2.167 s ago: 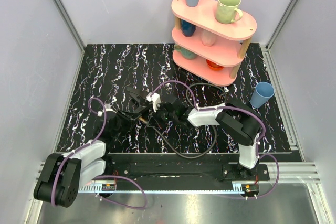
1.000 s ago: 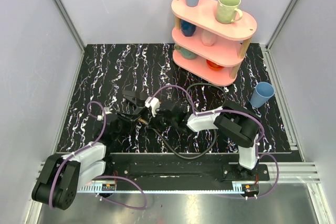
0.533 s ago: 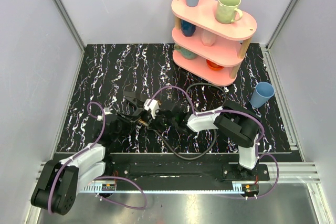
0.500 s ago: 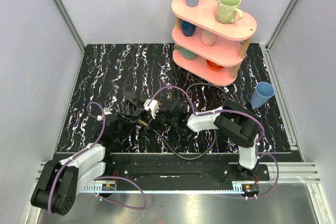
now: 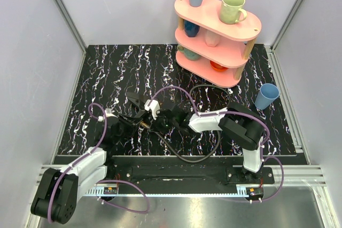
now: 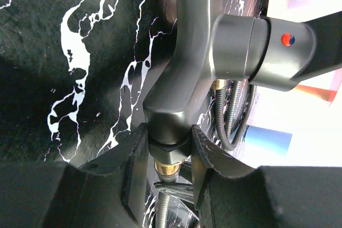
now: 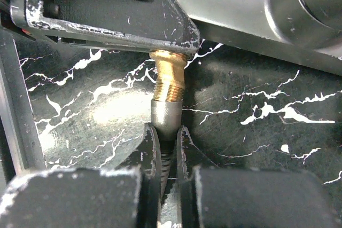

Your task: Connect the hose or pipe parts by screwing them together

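Note:
A black angular pipe piece (image 6: 187,62) with a hex nut and a brass threaded end (image 6: 168,167) is clamped at the nut by my left gripper (image 6: 168,156), which is shut on it. In the right wrist view the same brass thread (image 7: 169,81) meets the grey metal collar (image 7: 164,117) of the black hose end. My right gripper (image 7: 165,145) is shut on the hose just behind that collar. From above, the left gripper (image 5: 138,121) and right gripper (image 5: 161,123) face each other. The hose (image 5: 187,158) loops towards the near edge and round to the right.
A pink three-tier shelf (image 5: 218,25) holding cups stands at the back right. A blue cup (image 5: 266,97) stands upright on the marbled black table (image 5: 107,73) near the right edge. Purple cables (image 5: 176,88) arch over both wrists.
Both grippers, still holding their parts, have drifted slightly to the left. Neither grip has changed.

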`<state>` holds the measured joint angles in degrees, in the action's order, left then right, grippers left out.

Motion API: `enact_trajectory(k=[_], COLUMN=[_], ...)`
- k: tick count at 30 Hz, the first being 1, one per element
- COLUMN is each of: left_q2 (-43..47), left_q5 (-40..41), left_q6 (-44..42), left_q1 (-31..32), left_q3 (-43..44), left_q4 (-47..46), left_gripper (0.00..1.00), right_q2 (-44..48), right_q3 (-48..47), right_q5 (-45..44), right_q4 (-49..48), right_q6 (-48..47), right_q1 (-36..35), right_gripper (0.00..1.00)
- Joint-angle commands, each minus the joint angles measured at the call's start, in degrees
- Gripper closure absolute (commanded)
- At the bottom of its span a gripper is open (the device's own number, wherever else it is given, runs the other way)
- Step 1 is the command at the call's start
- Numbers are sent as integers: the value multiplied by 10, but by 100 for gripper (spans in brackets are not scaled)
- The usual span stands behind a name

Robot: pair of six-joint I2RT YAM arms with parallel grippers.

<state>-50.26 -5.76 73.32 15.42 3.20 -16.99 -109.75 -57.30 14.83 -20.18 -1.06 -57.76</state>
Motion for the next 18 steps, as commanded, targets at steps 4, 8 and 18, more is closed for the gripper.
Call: enact_trajectory(k=[4, 8, 18], left_q2=[4, -4, -1], left_q5=[-48, -56, -72], left_q6=[-34, -30, -2], left_q1=[13, 13, 13], left_q3=[12, 10, -7], left_q4=[-60, -68, -116], left_gripper=[100, 100, 100], right_q2=[17, 12, 2], right_q3=[-62, -70, -63], right_q5=[5, 1, 16], right_q4=[-1, 1, -34], right_q6=[6, 4, 45], right_q1=[3, 3, 17], right_gripper=[100, 100, 100])
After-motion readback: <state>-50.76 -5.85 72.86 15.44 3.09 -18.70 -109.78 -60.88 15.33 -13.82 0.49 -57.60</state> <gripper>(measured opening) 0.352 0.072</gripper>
